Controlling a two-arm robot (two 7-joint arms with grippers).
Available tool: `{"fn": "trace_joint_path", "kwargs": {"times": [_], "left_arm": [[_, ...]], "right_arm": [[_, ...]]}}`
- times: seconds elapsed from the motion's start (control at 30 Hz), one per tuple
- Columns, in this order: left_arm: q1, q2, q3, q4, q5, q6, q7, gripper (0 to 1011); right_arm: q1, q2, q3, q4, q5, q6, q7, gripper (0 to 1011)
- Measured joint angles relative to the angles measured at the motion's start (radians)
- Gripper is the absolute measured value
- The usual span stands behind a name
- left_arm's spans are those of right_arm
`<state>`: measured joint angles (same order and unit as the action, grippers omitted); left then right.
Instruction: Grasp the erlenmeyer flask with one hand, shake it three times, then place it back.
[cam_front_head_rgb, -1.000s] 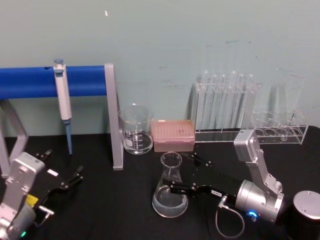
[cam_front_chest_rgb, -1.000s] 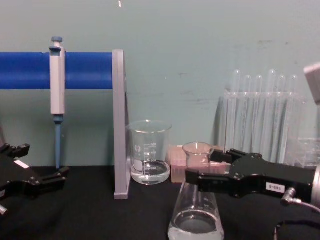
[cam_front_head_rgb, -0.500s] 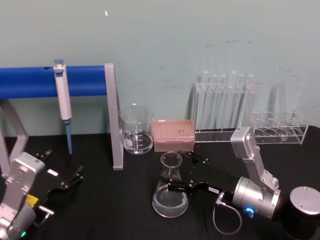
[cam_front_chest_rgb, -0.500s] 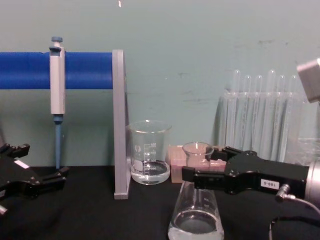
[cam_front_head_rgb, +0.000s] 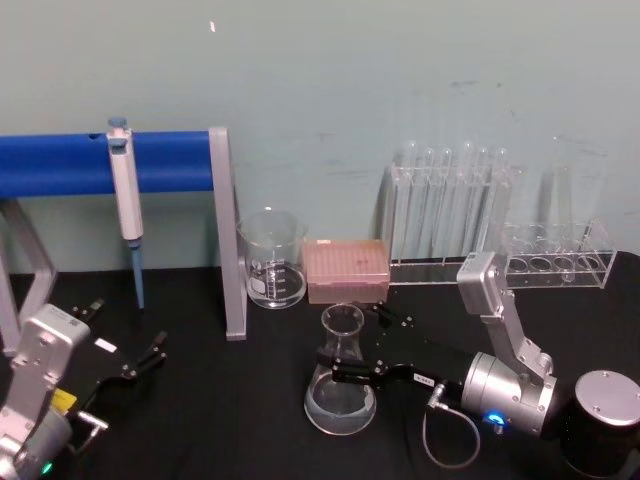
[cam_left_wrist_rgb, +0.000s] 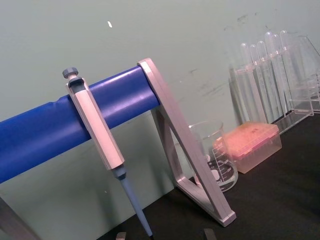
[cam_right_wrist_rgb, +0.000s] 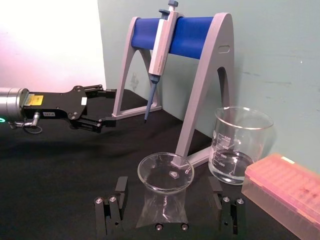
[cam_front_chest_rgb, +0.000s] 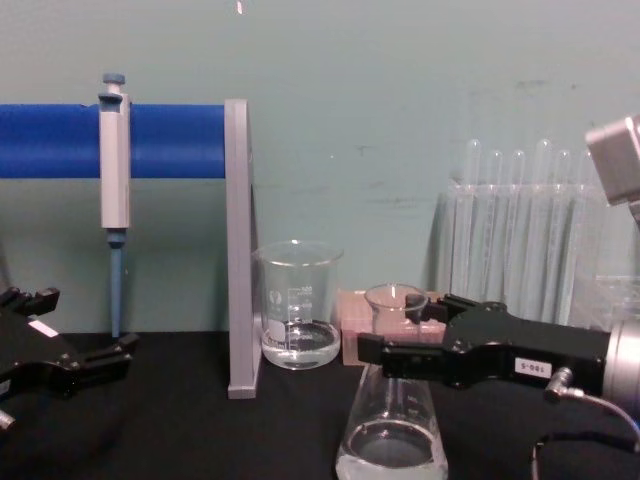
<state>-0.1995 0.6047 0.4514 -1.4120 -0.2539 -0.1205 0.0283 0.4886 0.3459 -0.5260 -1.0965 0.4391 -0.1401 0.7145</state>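
**A:** How is the right arm posed?

**B:** It reaches in low from the right, its silver wrist nearly level above the desk. The right gripper aims toward the robot's left. Its fingers are spread to either side of the neck of the erlenmeyer flask, with a gap to the glass on both sides.

**A:** And the left?

**B:** The left gripper is parked at the near left corner, its fingers also apart.

**A:** What's the count of things?

**B:** One flask, one beaker, one pipette and one pink tip box. I can't reliably count the test tubes.

**A:** Which way does the flask point?

**B:** It stands upright with its long axis vertical and its mouth up. The wide base sits on the desk just in front of the pink box, and there is a little clear liquid in the bottom.
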Motion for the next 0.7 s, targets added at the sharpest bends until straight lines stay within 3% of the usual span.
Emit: {"fn": "trace_joint_path", "kwargs": {"times": [0.7], "left_arm": [[0.000,0.000,0.000,0.000,0.000,0.000,0.000,1001]], "right_arm": [[-0.002,-0.001,-0.001,-0.004,0.002,0.005,-0.003,1003]]}}
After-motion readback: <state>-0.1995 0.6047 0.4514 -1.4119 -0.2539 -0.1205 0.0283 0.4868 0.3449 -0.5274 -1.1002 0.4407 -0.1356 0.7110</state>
